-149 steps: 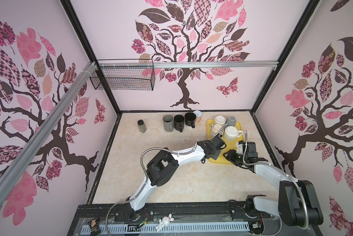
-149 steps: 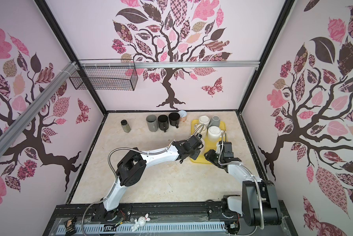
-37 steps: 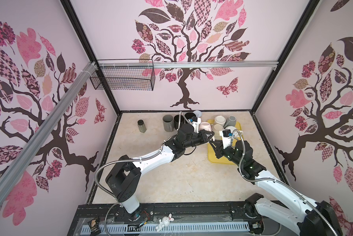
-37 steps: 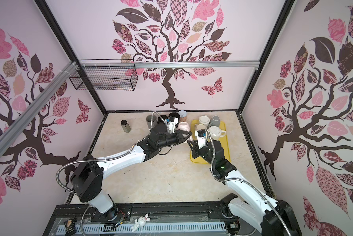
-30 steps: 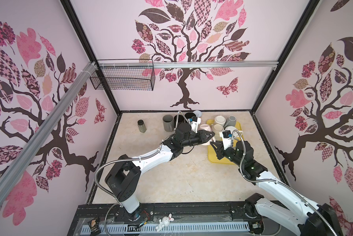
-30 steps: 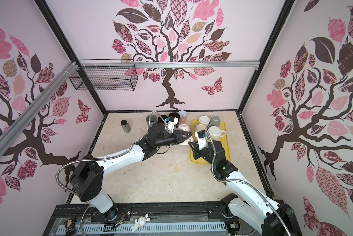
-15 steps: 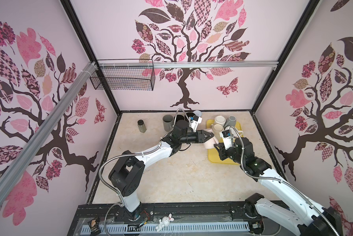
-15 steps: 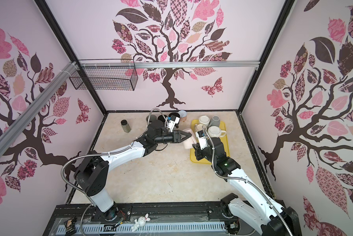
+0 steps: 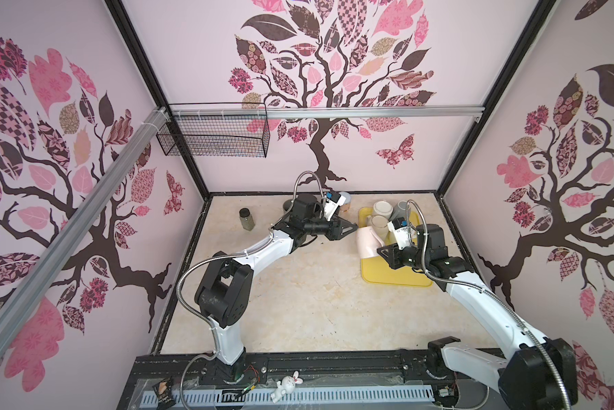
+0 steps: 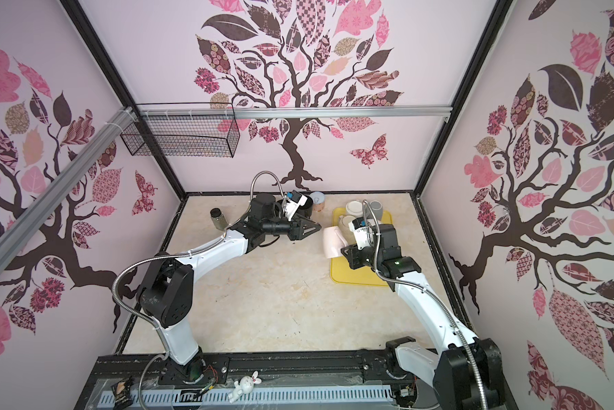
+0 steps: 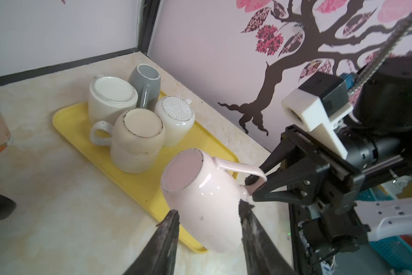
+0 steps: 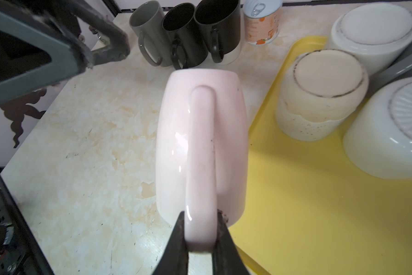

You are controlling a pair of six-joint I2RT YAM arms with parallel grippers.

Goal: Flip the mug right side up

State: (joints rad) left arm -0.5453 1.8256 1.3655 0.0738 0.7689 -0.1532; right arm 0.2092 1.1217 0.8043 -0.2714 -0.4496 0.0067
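L grip [image 9: 349,229]: just opened, off mug [image 9: 367,242]
R grip [image 12: 199,220]: clenched on handle [image 12: 201,154], you hold mug alone
mug: tilted, not upright yet

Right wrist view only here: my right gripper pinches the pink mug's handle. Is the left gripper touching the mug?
Observer: No. In both top views the left gripper stands open, its tips a short gap away from the pink mug.
Operator: Which end of the mug is up?
Observer: The left wrist view shows its flat base facing up at a tilt, mouth downward: not yet right side up.
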